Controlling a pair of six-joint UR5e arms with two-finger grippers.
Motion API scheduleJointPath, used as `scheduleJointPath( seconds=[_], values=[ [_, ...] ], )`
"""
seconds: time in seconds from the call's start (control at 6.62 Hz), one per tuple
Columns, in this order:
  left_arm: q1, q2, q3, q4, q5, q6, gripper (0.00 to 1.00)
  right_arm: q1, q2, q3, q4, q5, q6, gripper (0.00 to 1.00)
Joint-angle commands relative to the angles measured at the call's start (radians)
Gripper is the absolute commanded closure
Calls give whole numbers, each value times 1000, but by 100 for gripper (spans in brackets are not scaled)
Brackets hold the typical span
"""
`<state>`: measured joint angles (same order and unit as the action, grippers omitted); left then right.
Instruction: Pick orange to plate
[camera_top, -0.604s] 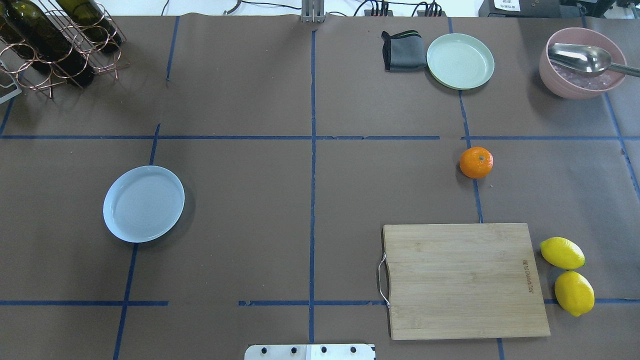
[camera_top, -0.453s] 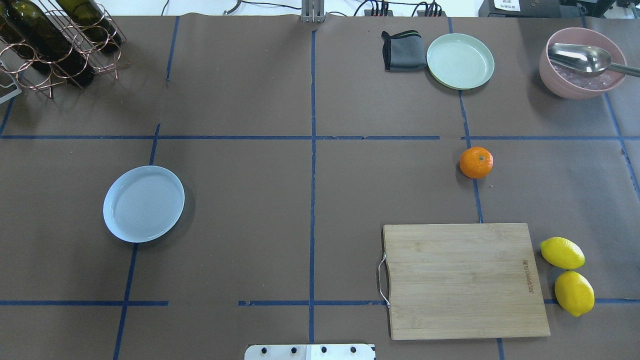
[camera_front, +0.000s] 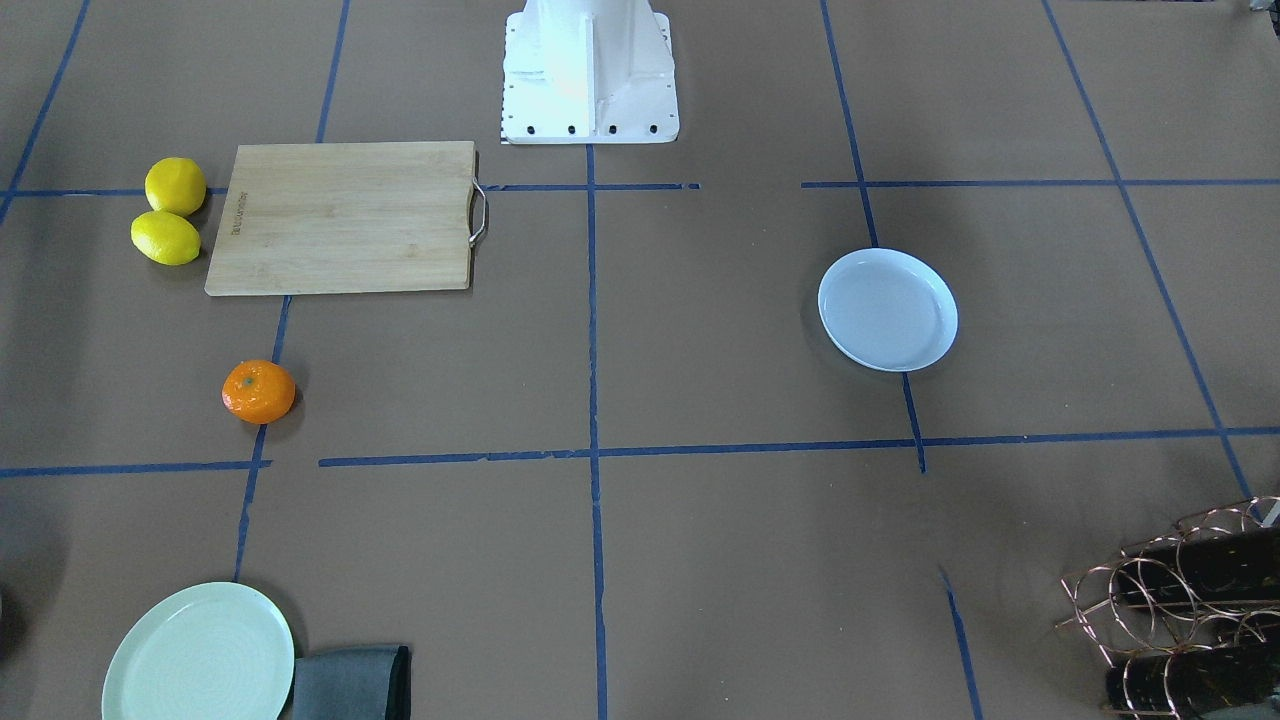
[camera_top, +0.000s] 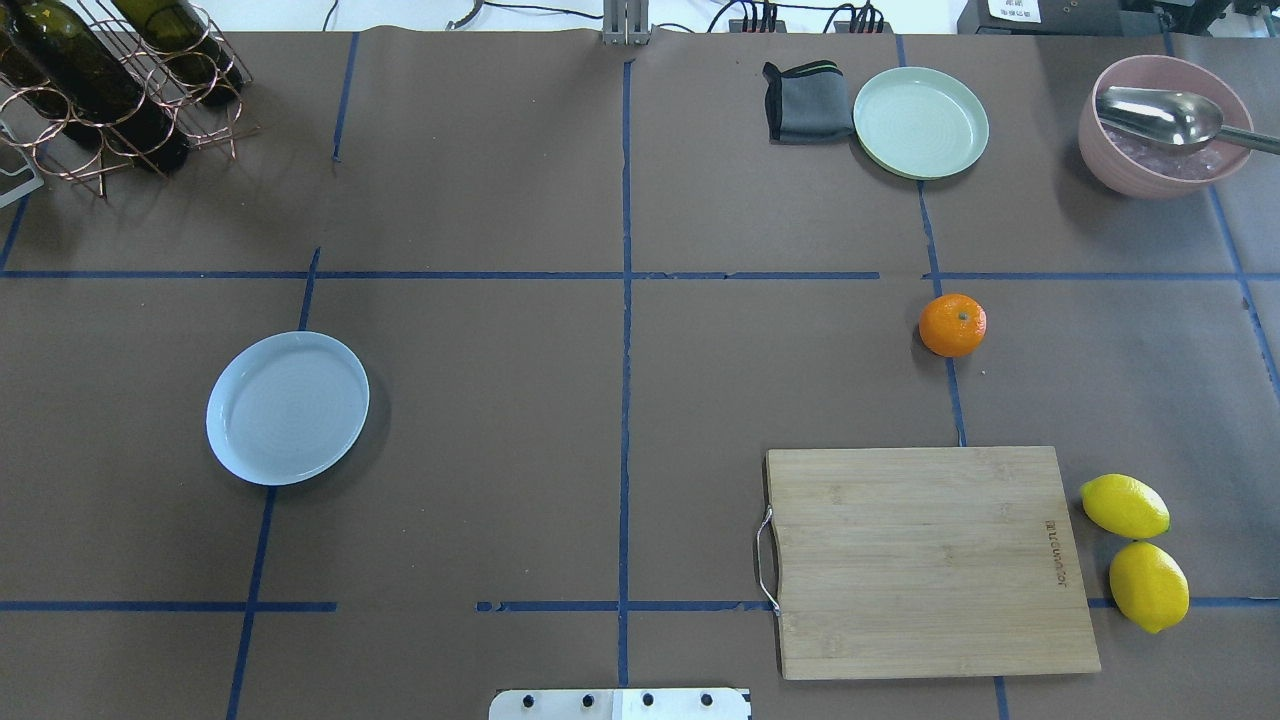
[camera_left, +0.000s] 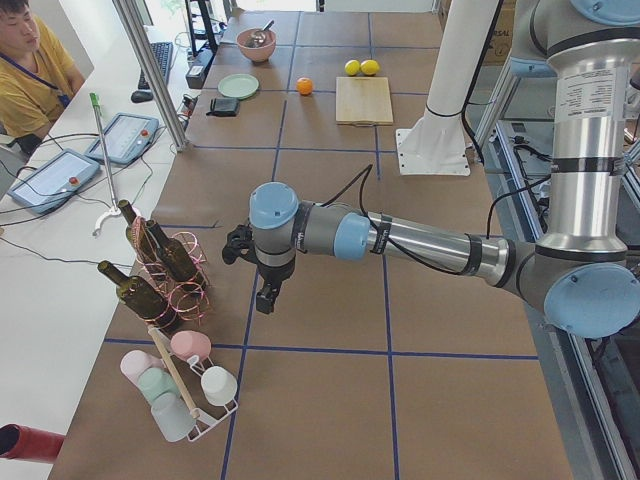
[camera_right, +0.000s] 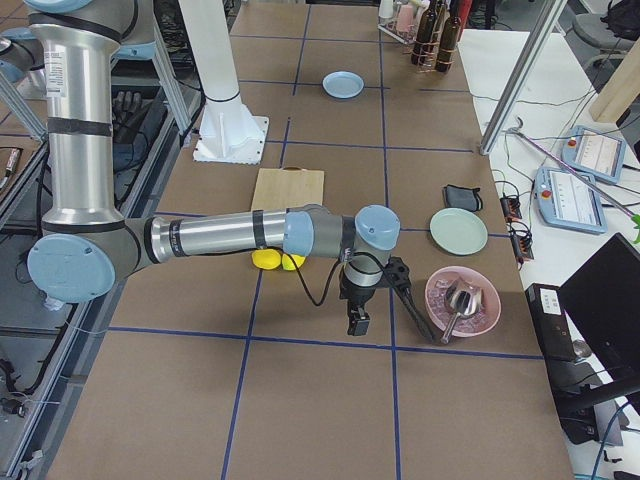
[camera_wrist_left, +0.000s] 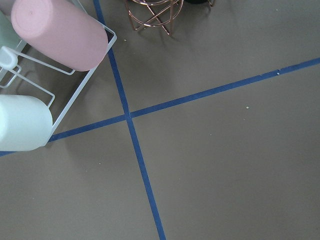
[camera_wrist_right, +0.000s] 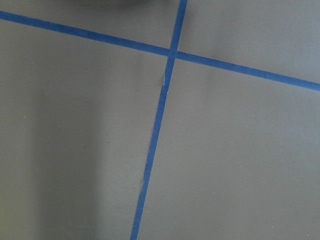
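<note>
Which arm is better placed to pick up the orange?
Right. The orange lies on the robot's right side, nearer the right hand; the left hand hangs at the far end, by the bottle rack.

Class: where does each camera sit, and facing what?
Front-facing: opposite side, facing robot base.
Overhead: behind robot, downward; base edge.
Exterior left: left end; left arm near.
Exterior right: right end; right arm near.
Left wrist: down at pink cup; no fingers.
Right wrist: down at tape; no fingers.
Front-facing and overhead share orange, plate.
</note>
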<state>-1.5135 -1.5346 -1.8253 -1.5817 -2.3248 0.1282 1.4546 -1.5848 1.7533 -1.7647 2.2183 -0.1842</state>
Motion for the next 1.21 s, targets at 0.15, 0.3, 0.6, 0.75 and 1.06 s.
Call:
scheduleJointPath(
  seconds=[0.15, 0.3, 0.6, 0.75, 1.06],
  values=[
    [7, -138, 30, -235, 79, -4, 0, -43, 100, 47, 5, -3, 26, 0],
    [7, -128, 50, -420, 78, -7, 0, -42, 89, 38, 60, 1, 70, 0],
    [83, -139, 112, -646, 76, -366, 0, -37, 34, 45, 154, 3, 112, 0],
    [201, -127, 124, -773, 82, -607, 0, -21, -6, 44, 212, 15, 130, 0],
    [516, -105, 126, -903, 268, -778, 0, -17, -55, 35, 315, 24, 180, 0]
  ],
)
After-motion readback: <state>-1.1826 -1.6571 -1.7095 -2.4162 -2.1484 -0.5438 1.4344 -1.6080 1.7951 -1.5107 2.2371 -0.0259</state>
